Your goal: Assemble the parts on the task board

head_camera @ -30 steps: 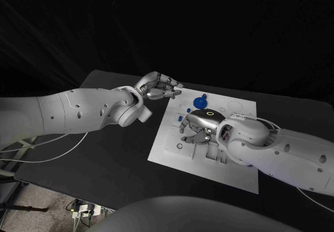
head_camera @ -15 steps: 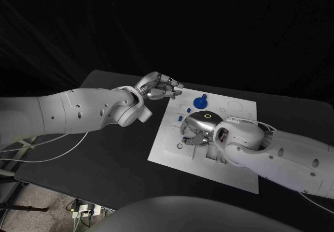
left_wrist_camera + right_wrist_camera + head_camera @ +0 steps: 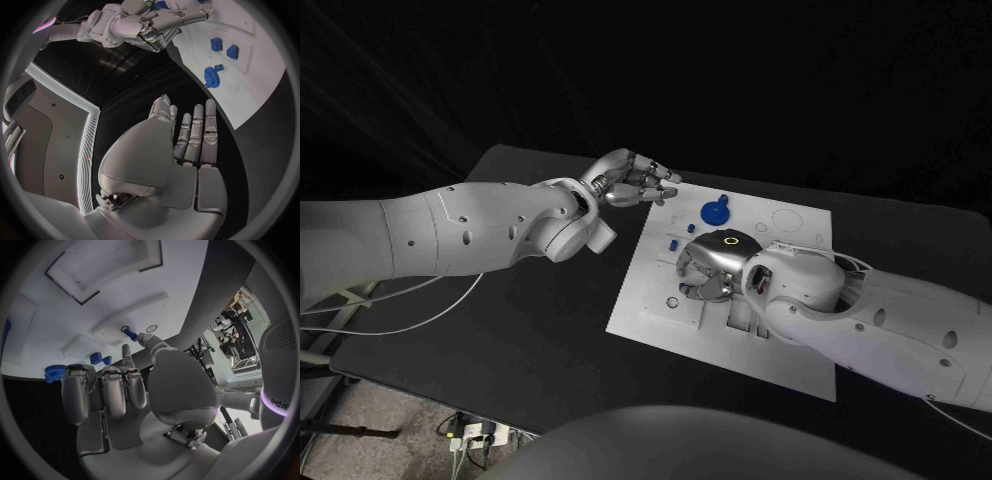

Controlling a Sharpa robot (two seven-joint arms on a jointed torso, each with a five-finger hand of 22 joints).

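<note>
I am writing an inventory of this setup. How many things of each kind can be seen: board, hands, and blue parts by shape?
White board: 1
Blue gear: 1
Small blue blocks: 2
Blue peg: 1
Hands: 2 (left hand, right hand)
Total: 7 plainly seen; the right hand may hide more parts.

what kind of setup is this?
Likely a robotics lab test bench: a black table draped against a dark backdrop, a white task board with small blue parts, cables trailing off the table.
</note>
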